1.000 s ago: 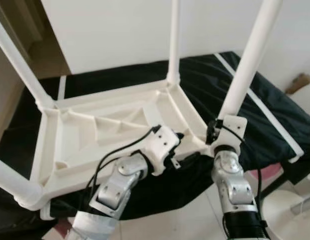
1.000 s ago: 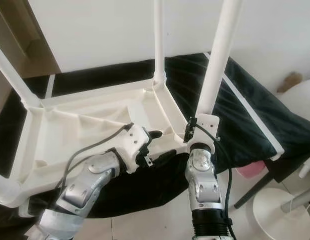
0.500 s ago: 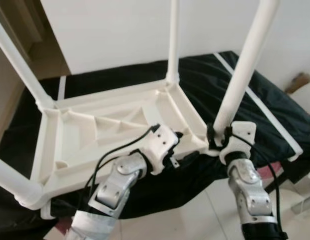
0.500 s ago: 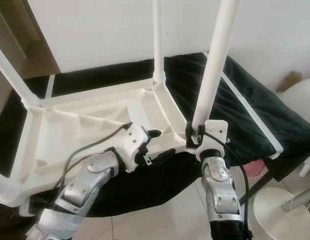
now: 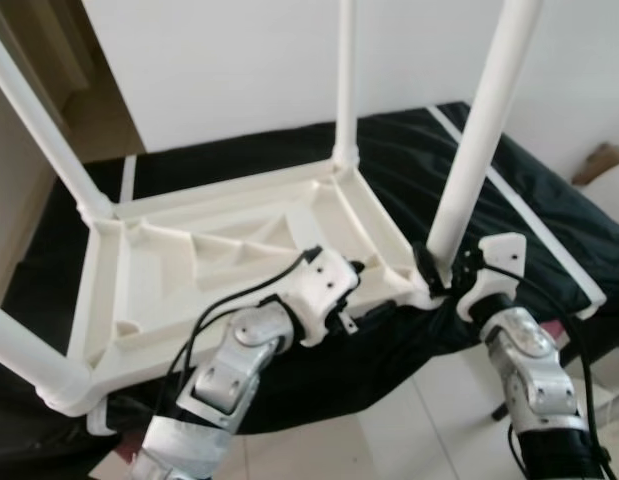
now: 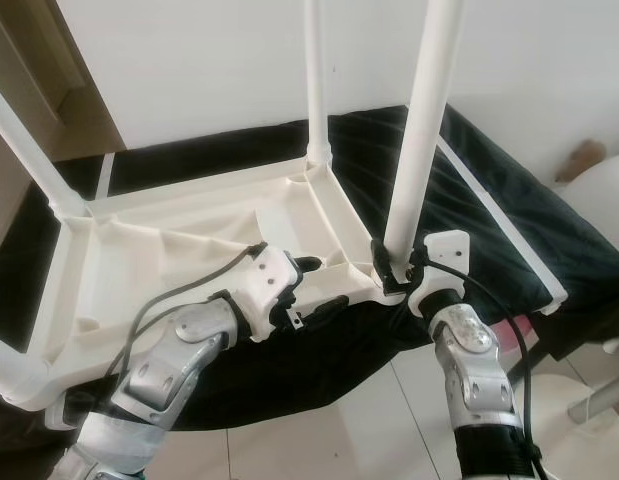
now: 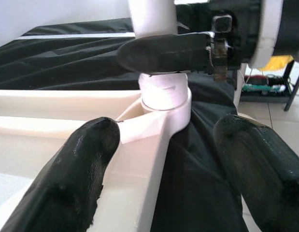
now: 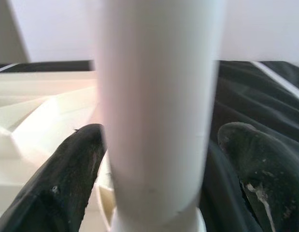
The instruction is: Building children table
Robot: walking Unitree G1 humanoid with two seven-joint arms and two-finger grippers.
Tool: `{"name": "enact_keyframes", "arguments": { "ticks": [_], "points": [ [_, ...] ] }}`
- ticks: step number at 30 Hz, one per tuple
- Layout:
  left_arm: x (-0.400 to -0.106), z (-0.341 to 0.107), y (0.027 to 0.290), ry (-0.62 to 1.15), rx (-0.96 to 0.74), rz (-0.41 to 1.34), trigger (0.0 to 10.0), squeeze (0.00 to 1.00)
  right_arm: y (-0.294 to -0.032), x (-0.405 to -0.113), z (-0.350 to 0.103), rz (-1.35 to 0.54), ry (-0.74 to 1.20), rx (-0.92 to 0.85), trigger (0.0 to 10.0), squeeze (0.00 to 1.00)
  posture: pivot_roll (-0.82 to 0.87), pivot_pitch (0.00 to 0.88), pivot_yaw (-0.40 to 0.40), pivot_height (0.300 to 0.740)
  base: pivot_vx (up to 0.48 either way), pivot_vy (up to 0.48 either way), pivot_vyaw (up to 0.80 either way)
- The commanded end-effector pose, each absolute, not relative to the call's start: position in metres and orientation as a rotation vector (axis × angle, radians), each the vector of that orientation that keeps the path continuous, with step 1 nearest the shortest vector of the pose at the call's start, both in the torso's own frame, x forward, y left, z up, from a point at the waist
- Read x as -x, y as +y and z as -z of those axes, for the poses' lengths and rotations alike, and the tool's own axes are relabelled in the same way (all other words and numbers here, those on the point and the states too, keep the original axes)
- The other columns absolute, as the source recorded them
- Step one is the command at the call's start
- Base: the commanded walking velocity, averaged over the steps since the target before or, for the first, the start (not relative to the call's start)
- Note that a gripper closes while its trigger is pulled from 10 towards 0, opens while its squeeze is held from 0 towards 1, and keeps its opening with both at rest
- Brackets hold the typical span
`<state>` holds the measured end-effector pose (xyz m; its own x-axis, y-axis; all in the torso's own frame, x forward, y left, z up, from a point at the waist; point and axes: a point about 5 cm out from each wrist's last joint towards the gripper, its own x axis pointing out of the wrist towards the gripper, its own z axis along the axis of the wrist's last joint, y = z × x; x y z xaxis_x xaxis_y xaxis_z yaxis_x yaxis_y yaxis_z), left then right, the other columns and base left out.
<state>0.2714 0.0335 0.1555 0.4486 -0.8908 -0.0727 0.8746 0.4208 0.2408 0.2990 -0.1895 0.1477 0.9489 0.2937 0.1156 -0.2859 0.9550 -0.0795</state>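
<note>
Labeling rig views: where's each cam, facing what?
Eye views: head stereo pair, looking down at the upturned table on black cloth; both arms show.
Left wrist: along left gripper, open at the table's corner.
Right wrist: along right gripper, around the leg.
Shared: that near-right leg and corner.

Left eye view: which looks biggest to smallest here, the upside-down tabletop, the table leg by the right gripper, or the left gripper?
1. Tabletop
2. Table leg; nearness to the camera enlarges it
3. Left gripper

Both silver arms reach forward, left end effector (image 7: 159,159) and right end effector (image 8: 159,159) fingers spread.
</note>
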Motion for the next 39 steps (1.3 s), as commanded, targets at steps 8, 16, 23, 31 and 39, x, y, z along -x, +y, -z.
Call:
{"name": "enact_keyframes", "arguments": {
  "ticks": [8,16,23,31,39],
  "points": [
    [-0.272,-0.147,0.033,-0.035,-0.289,1.097,10.0,0.0,-0.178,-0.325,-0.148,-0.487,-0.086,0.12,10.0,0.0,-0.01,0.0,0.069,0.74,0.0,0.0,0.0],
    [-0.272,-0.148,0.033,-0.047,-0.302,1.076,10.0,0.0,-0.187,-0.33,-0.144,-0.515,-0.04,0.175,0.0,0.0,0.0,0.0,0.063,0.74,0.0,0.0,0.0],
    [-0.273,-0.148,0.032,-0.053,-0.302,1.068,10.0,0.0,-0.19,-0.323,-0.127,-0.574,0.04,0.169,0.0,0.0,0.0,0.0,0.065,0.74,0.0,0.0,0.0],
    [-0.273,-0.148,0.03,-0.049,-0.305,1.072,10.0,0.0,-0.195,-0.323,-0.118,-0.519,0.084,0.218,10.0,0.0,-0.02,0.0,0.075,0.74,0.0,0.0,0.0],
    [-0.273,-0.147,0.03,-0.046,-0.303,1.065,10.0,0.0,-0.191,-0.325,-0.111,-0.33,0.122,0.158,10.0,0.0,-0.02,0.0,0.071,0.74,0.0,0.0,0.0]
  ]
}}
